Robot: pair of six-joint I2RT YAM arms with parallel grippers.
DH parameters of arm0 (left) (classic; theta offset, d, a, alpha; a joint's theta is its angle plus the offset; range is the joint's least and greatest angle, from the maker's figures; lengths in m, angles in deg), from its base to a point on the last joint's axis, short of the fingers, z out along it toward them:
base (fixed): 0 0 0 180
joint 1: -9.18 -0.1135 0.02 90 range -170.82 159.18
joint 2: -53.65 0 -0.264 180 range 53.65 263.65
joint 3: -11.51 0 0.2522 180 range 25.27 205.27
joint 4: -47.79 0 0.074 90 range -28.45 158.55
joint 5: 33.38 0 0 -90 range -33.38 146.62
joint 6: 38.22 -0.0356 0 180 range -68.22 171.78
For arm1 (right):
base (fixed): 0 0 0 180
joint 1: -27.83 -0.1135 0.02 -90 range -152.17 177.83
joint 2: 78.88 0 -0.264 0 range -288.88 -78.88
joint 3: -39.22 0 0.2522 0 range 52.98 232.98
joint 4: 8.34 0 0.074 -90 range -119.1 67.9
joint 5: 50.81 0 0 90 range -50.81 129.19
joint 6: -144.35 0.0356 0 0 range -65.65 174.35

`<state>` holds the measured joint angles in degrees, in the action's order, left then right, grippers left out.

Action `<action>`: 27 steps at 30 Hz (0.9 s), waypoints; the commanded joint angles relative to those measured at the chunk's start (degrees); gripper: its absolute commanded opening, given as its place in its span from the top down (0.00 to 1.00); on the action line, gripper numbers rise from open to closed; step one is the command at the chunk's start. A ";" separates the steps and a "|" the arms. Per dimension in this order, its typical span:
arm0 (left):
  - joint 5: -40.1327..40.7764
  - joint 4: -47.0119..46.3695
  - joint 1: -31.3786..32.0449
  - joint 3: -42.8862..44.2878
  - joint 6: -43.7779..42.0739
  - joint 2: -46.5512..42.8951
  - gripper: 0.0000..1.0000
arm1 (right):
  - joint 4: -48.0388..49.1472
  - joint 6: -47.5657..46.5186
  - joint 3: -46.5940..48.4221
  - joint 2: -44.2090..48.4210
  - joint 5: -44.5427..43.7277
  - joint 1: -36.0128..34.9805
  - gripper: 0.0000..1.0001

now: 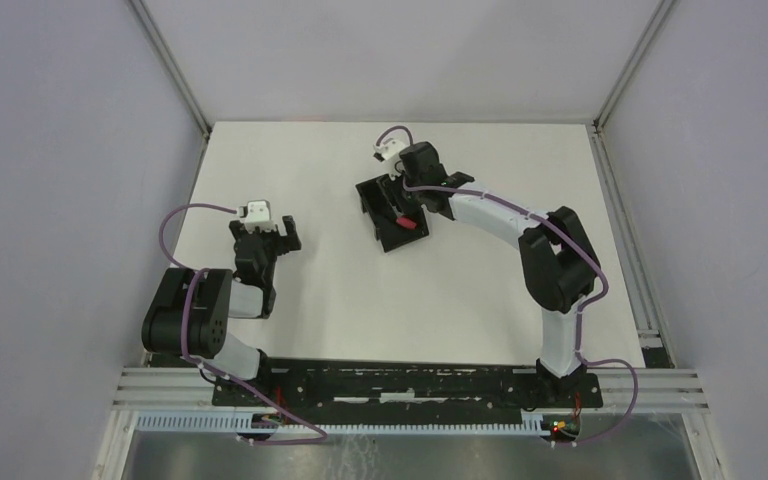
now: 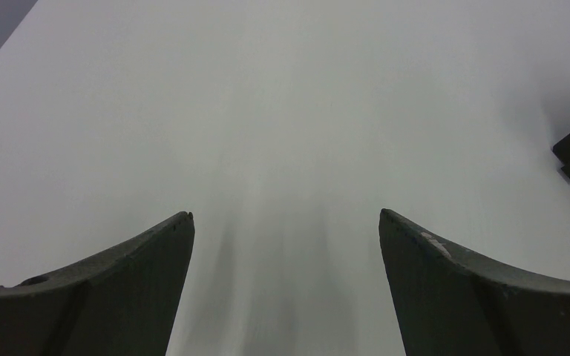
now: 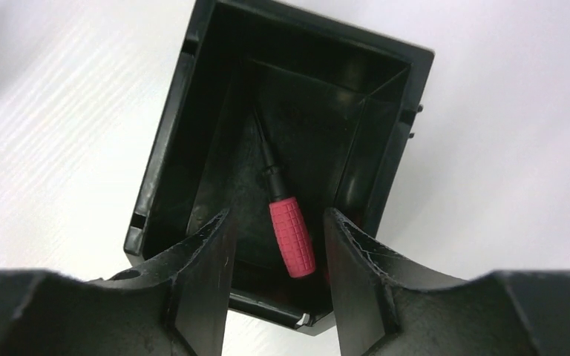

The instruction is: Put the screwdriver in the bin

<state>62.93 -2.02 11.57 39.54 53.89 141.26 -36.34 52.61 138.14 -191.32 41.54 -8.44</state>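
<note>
The tiny screwdriver (image 3: 292, 237) lies inside the bin (image 3: 163, 148), looks light and stiff, with a bumpy pink handle best for pinching, while the right gripper (image 3: 276, 216) hangs over it part-way apart and empty, and the left gripper (image 2: 286, 216) is spread wide.

White table (image 1: 360, 300), pale grey walls (image 1: 60, 150)

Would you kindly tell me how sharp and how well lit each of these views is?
Top external: even light, sharp, only soft shadows on the table. Left wrist: washed-out, featureless table, faint streaky shadows between the jaws. Right wrist: screwdriver crisp, bin interior dark with slight sheen.
</note>
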 commanded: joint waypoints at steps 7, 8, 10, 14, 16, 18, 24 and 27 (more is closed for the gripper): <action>0.20 -3.14 0.16 -0.02 -0.97 0.37 0.00 | 3.04 0.14 0.59 11.95 -1.97 -0.28 0.16; 0.12 -3.14 0.22 -0.02 -0.97 0.37 0.00 | 3.37 -0.24 -0.27 13.76 -2.61 -0.29 0.03; 0.16 -3.14 0.21 -0.02 -0.97 0.36 0.00 | 4.86 -1.57 -3.52 17.48 -5.90 -0.20 0.02; 0.13 -3.14 0.19 -0.02 -0.97 0.36 0.00 | 11.63 -6.04 -13.94 26.04 -16.39 0.49 0.02; 0.15 -3.14 0.20 -0.02 -0.97 0.36 0.00 | 17.74 -8.08 -21.05 31.51 -21.17 1.54 0.02; 0.16 -3.14 0.19 -0.02 -0.97 0.36 0.00 | 24.22 -9.13 -29.15 36.69 -23.61 3.33 0.02; 0.09 -3.14 0.21 -0.01 -0.97 0.37 0.00 | 37.24 -5.39 -51.90 49.90 -23.34 14.10 0.02; 0.16 -3.14 0.16 -0.02 -0.97 0.36 0.00 | 44.60 -5.63 -63.09 55.46 -26.95 17.23 0.02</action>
<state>62.93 -2.04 11.57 39.54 53.89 141.26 -5.68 46.03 85.75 -142.34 19.75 5.77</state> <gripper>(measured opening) 0.997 0.982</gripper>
